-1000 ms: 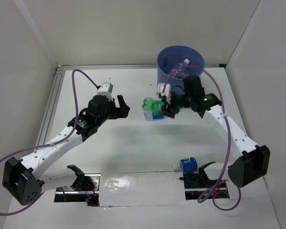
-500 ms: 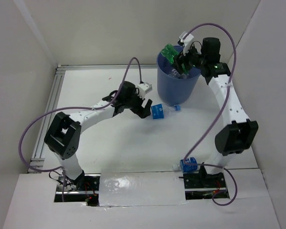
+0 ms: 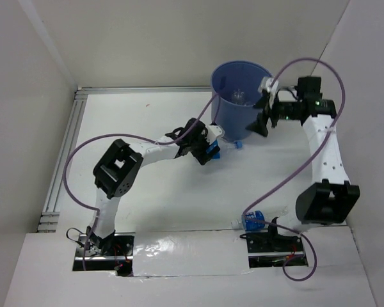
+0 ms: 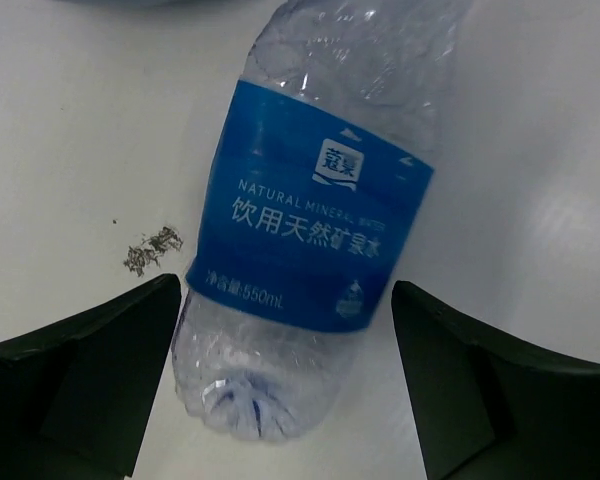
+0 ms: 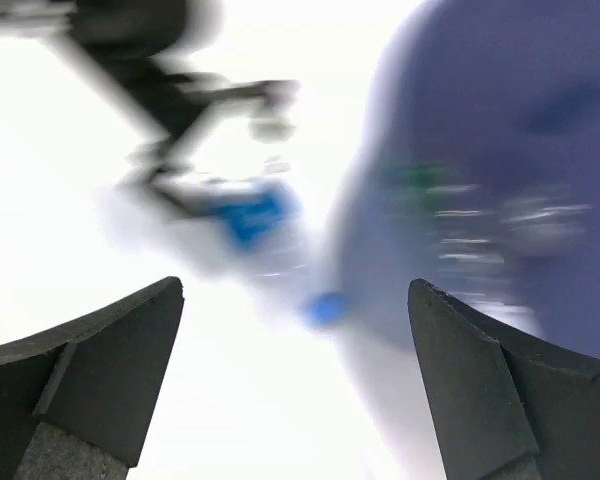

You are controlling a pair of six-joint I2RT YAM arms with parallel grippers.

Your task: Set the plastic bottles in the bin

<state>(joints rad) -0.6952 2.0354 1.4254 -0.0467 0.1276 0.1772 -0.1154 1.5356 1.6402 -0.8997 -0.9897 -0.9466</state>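
Jaws on both arms are spread wide with nothing in them.

Top camera first: the left gripper (image 3: 207, 151) is right over a clear plastic bottle with a blue label (image 3: 213, 151). It's lying on its side on the white table (image 3: 166, 192), just beside the foot of the big round blue plastic bin (image 3: 233, 118), with its blue cap pointing at the bin. The right gripper (image 3: 259, 123) hangs beside the bin's right wall, so the left arm is clearly the closer one. Another small blue-labelled bottle (image 3: 253, 220) sits way back by the right arm's base. I can make out something clear inside the bin.

Left wrist cam: the bottle's long axis runs away from the fingers (image 4: 80, 380), tilted a touch right. Its base end sits between the two tips, touching neither. I reckon it's just drop and close across the body. The label reads "NATURAL MINERAL", a line of Chinese characters, and "550mL"; the logo's too small for me.

Right wrist cam: a smeary mess, with the bin just a blue blob and nothing between the fingers.
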